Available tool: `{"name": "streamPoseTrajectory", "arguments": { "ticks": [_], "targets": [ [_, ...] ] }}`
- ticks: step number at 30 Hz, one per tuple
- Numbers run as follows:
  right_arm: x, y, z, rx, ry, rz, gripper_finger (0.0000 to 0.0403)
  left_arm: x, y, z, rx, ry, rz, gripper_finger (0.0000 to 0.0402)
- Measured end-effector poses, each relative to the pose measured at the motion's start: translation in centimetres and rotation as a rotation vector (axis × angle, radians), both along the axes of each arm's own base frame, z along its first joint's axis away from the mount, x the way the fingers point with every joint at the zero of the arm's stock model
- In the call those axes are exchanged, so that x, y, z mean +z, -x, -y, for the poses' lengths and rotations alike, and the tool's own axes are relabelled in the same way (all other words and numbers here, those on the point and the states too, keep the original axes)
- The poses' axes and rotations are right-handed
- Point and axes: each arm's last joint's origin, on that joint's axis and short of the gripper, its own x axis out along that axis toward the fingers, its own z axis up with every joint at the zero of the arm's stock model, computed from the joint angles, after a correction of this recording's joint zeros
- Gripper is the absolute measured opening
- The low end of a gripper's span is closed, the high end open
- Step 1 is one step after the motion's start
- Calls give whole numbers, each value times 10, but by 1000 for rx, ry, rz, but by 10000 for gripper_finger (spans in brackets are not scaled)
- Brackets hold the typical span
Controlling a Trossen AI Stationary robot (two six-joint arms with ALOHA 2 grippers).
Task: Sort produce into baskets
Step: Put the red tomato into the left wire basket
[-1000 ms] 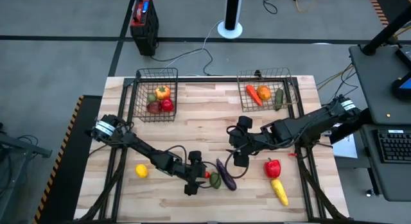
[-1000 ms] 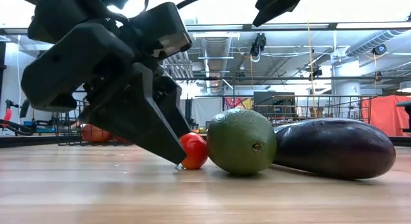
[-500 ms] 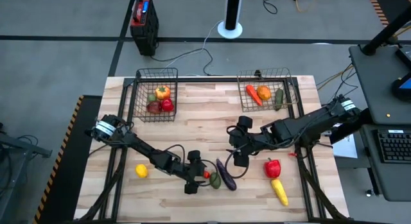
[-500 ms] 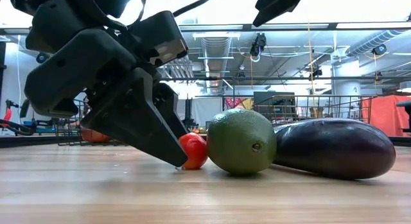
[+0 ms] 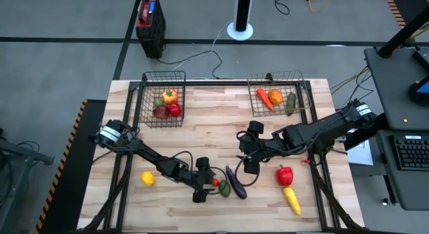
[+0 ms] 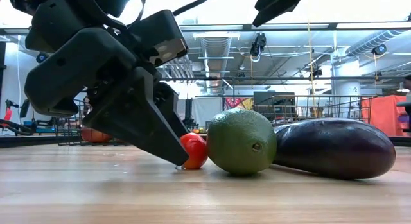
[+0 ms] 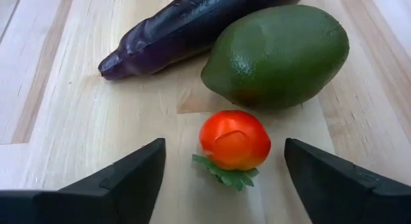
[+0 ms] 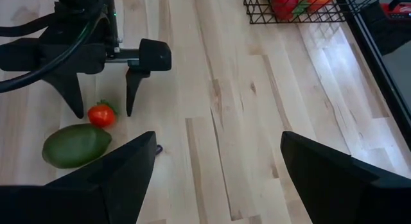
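where the left end effector [image 7: 221,169] straddles it, small red tomato [image 7: 234,139] (green-leafed)

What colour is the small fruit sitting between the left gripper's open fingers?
The small fruit is red with a green leafy stem end; the left wrist view shows it best.

Small red tomato [image 7: 234,139] between spread left tool [image 7: 221,179] fingers, green avocado [image 7: 277,55] just beyond.

A grey floor [image 5: 60,66] crossed by dark seam lines surrounds the pale wooden plank desk [image 5: 214,120]. A black-and-red box [image 5: 150,19] stands behind it (beside a white round-based post [image 5: 240,19]). Overhead, exposed silver ceiling ducts [image 6: 215,51] run under bright light.
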Motion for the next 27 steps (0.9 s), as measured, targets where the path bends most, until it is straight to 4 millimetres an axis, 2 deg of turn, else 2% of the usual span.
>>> {"name": "streamPoseTrajectory", "arguments": {
  "ticks": [9,13,16,21,27],
  "targets": [
    [0,0,0,-1,1,0,325,0,-1,-2,7,15,-3,160],
    [0,0,0,-1,1,0,325,1,-1,-2,5,11,-4,113],
    [-1,0,0,-1,2,-3,325,6,1,-3,1,-18,2,102],
    [-4,1,0,-5,-1,-10,325,21,6,-8,28,-114,10,110],
    [-9,0,0,-1,0,-1,325,58,18,-16,54,-198,82,110]
  ]
}}
